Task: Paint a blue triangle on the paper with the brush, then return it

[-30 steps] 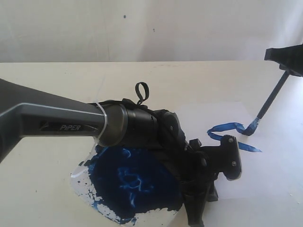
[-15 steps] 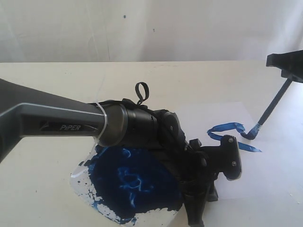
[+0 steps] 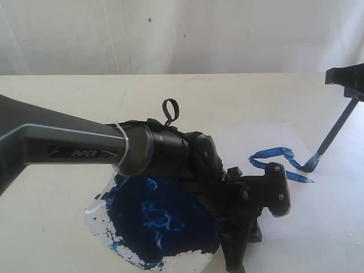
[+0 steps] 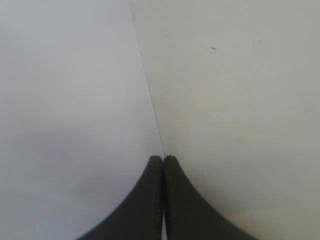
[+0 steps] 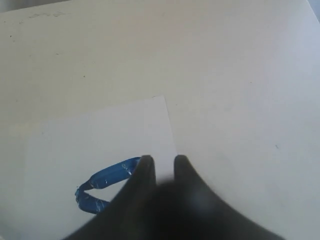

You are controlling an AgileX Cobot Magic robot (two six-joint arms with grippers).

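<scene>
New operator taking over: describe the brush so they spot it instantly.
Find the white paper right of the dark-blue paint puddle. Near its right edge, the brush hangs slanted from the right gripper: the only thin black rod, tipped blue.

The left arm [image 3: 142, 151] is covering much of the paper [image 3: 256, 136] and part of the triangle's lower stroke. The exterior view's edge is cutting off the right gripper [image 3: 352, 91], which is hiding the brush [image 3: 335, 133] handle's top. In the right wrist view, blurred fingers [image 5: 144, 172] are hiding the brush and some strokes.
</scene>
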